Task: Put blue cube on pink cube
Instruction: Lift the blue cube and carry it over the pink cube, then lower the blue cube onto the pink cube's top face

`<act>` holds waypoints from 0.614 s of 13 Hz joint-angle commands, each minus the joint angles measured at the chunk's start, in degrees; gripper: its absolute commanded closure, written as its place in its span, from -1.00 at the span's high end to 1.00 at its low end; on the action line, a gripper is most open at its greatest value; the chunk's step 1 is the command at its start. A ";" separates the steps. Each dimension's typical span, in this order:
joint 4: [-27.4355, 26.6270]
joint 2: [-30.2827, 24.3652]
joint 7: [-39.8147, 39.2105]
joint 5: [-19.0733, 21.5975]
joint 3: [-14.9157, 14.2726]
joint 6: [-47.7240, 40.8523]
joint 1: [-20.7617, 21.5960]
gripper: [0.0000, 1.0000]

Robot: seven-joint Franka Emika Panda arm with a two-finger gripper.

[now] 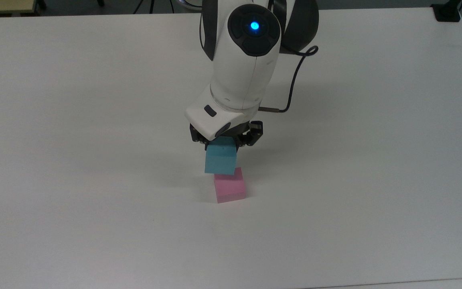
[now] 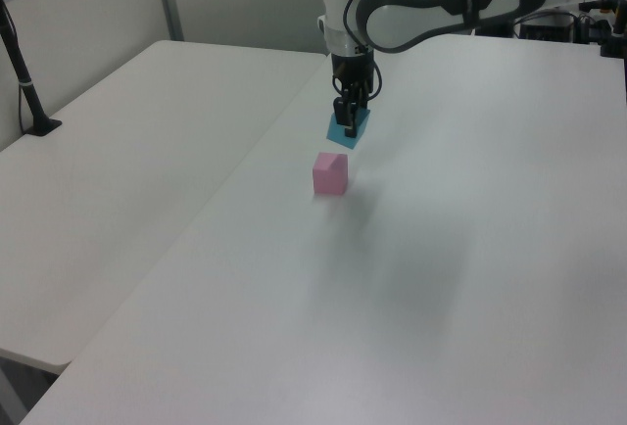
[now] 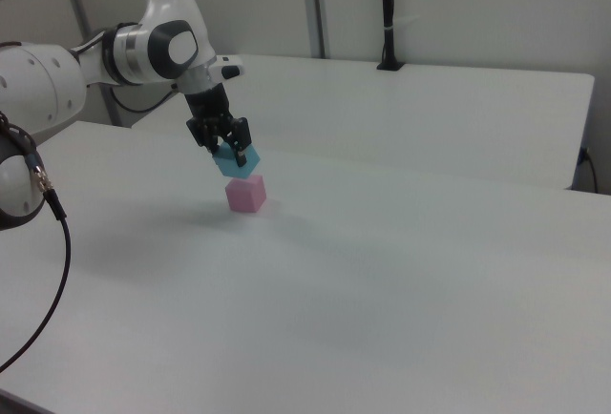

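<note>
The pink cube (image 1: 230, 188) (image 2: 329, 174) (image 3: 245, 194) rests on the white table (image 1: 94, 120). My gripper (image 1: 223, 141) (image 2: 346, 117) (image 3: 224, 147) is shut on the blue cube (image 1: 219, 160) (image 2: 347, 130) (image 3: 235, 161), which hangs in the air, slightly tilted. In the right view the blue cube sits just above the pink cube and a little toward the right view's left. In the top view the blue cube overlaps the pink cube's far edge. The two cubes are apart in the left view.
A second white table (image 2: 127, 151) adjoins this one. A black post (image 2: 24, 82) (image 3: 387, 13) stands on it. A black cable (image 1: 295, 80) loops off my wrist. Open tabletop surrounds the cubes on all sides.
</note>
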 commanded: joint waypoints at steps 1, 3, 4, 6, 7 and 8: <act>2.34 1.31 2.29 2.21 -1.05 1.40 1.54 -0.91; 2.34 2.98 2.29 2.21 -0.96 1.49 1.99 -0.89; 2.34 3.59 2.29 2.21 -0.88 1.49 2.07 -0.89; 2.26 3.69 2.38 2.21 -0.88 3.15 1.99 -0.86; 2.17 3.69 2.38 2.21 -0.88 3.77 1.99 -0.85; 2.17 3.78 2.38 2.21 -1.05 4.12 1.99 -0.78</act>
